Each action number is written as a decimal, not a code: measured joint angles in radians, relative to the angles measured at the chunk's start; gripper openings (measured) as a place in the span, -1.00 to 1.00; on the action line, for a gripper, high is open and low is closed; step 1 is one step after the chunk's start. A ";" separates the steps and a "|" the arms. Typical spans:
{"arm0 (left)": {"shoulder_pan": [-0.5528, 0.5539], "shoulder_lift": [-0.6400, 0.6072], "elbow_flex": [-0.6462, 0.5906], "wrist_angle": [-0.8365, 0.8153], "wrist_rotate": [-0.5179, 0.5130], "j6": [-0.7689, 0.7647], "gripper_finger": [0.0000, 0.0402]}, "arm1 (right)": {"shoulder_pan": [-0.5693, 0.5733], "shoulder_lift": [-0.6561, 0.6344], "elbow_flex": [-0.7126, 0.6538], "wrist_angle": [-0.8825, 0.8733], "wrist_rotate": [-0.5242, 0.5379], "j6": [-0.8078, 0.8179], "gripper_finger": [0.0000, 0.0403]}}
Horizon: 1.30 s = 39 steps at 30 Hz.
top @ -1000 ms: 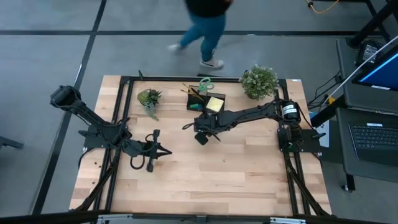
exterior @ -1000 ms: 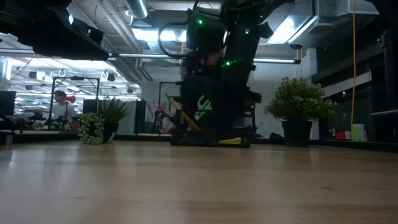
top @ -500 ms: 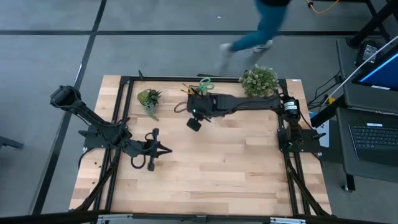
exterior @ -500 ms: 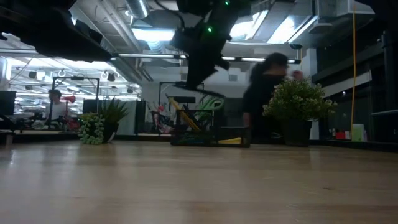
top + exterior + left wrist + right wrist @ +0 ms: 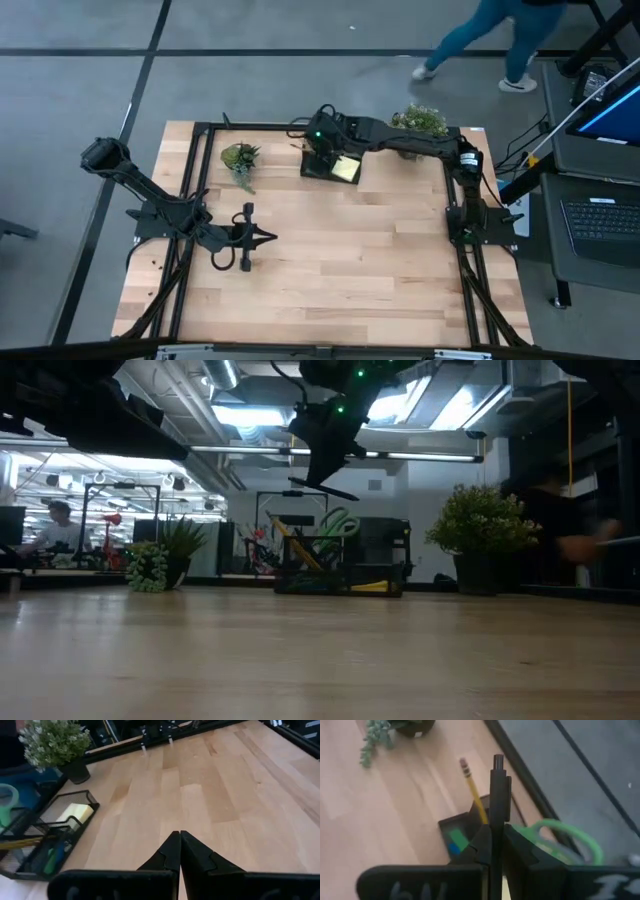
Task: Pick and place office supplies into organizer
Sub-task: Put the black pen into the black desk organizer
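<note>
Pale wooden table [image 5: 330,260], grey floor [image 5: 250,25]

Black wire-mesh organizer [image 5: 47,837], wooden table [image 5: 210,795]

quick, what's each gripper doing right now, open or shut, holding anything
Left gripper: shut, empty, waiting low over the table's left side.
Right gripper: shut on a black pen, above the organizer.
</note>
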 joint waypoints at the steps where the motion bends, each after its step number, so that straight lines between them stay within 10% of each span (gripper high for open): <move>1: 0.001 0.000 0.000 0.000 -0.006 0.014 -0.99 | -0.007 0.000 0.000 0.011 -0.003 -0.013 -0.87; 39: 0.001 0.000 0.000 0.000 -0.096 -0.007 -0.99 | -0.124 0.000 -0.610 1.150 -0.109 -0.177 -0.87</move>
